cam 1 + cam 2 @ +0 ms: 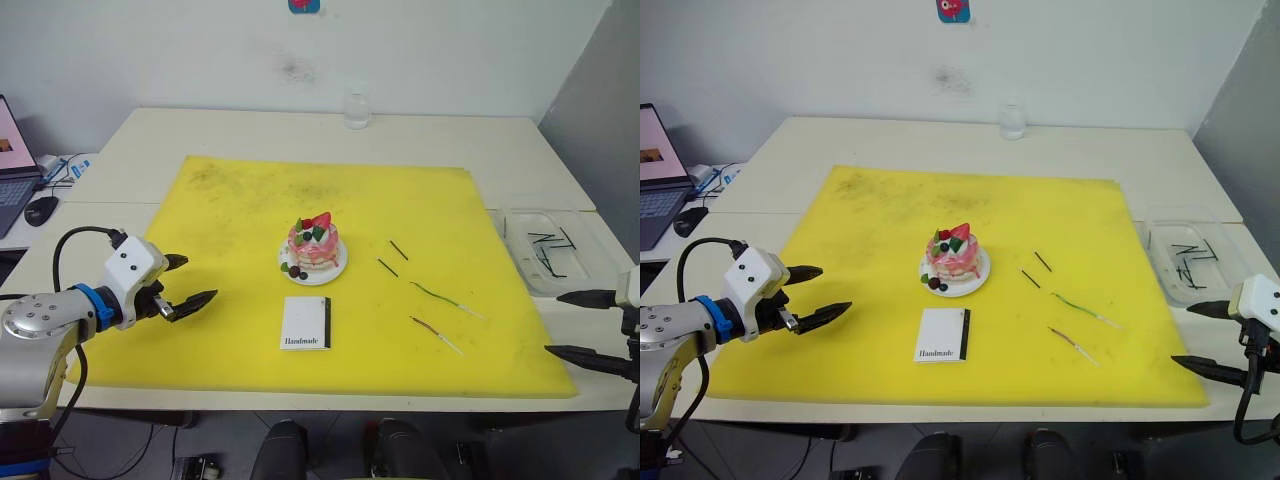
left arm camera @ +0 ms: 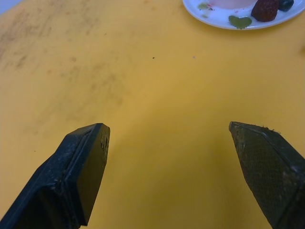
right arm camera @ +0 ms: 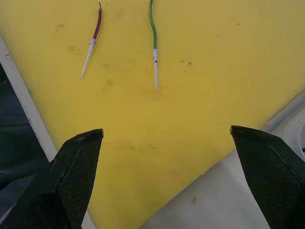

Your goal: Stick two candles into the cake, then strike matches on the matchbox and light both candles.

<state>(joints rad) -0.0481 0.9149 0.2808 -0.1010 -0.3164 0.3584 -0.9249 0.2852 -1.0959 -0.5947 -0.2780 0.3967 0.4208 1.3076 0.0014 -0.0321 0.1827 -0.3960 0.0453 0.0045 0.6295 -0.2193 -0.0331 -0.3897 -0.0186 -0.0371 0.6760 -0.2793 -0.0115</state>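
My left claw (image 1: 190, 281) hangs spread and empty over the yellow mat (image 1: 230, 200) at about nine o'clock; my right claw (image 1: 1200, 335) is spread and empty too, at the mat's four o'clock corner. The cake (image 1: 314, 243) sits mid-mat on its plate (image 1: 335, 272), the matchbox (image 1: 306, 322) just toward six o'clock of it. The green candle (image 1: 440, 297) and the red candle (image 1: 432, 331) lie flat, apart, around four o'clock, two matches (image 1: 393, 258) near three. I judge the risk is the candles: thin and flat, they could roll or skid from my fingertips toward the mat's near edge. A clear tray (image 1: 1200, 262) of spare sticks crowds my right; the mat's left half offers open room.
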